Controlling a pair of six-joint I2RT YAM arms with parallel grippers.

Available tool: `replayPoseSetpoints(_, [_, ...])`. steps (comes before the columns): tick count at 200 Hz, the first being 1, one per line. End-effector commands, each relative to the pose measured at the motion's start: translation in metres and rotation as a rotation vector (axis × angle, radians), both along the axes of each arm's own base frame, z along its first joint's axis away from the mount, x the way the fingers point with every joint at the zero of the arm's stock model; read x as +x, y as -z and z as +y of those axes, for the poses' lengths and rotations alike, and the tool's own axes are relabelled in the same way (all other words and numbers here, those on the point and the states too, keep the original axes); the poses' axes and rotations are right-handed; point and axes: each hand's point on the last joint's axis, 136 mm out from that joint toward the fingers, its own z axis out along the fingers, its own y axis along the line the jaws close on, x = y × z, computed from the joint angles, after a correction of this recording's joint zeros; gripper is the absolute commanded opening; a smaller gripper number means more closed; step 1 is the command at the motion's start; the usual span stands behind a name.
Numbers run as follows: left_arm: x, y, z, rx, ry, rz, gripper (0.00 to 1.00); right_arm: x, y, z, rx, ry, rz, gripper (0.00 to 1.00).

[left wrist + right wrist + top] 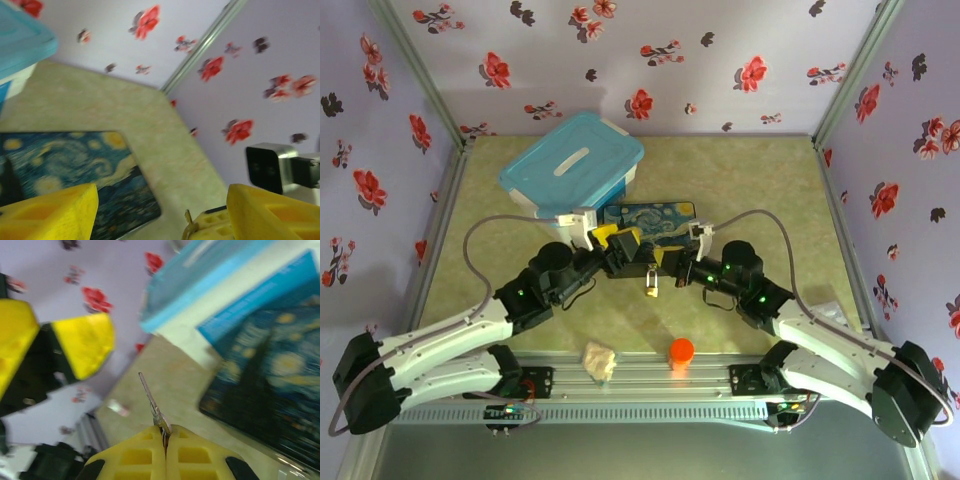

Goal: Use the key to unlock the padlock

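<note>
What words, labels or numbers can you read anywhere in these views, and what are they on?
None can be read.
The painted box shows only a swirling night-sky picture.
The blue-lidded container shows no label.
The padlock is too small to tell any marking.

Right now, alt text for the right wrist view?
The right claw, shut, pinches a thin key that points up and left, toward the open yellow left claw. A painted box sits at right, with a blue-lidded tub behind it.
</note>
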Motion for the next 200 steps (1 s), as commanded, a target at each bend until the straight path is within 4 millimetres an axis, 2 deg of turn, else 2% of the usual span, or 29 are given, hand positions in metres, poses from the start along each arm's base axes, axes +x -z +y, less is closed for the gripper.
replayPoseSetpoints(1, [0.001,0.064,0.013,0.26,-0.044,0.127,0.69,0.005,0.04,-0.023,-0.224,0.08,0.049,0.0])
replayPoseSetpoints(43, [-0.016,0.116,-0.017,0.322,0.058,0.185,0.7,-0.001,0.067,-0.04,-0.337,0.111,0.101,0.0])
replayPoseSetpoints(83, [-0.018,0.163,-0.041,0.401,0.107,0.228,0.69,-0.006,0.085,-0.056,-0.428,0.132,0.131,0.0])
replayPoseSetpoints(136, [-0.015,0.215,-0.055,0.509,0.132,0.285,0.62,-0.012,0.092,-0.064,-0.436,0.141,0.148,0.0])
replayPoseSetpoints(165, [-0.015,0.231,-0.058,0.519,0.138,0.297,0.6,-0.014,0.096,-0.066,-0.436,0.146,0.156,0.0])
replayPoseSetpoints(200, [-0.014,0.238,-0.064,0.514,0.147,0.296,0.6,-0.014,0.101,-0.064,-0.425,0.145,0.17,0.0])
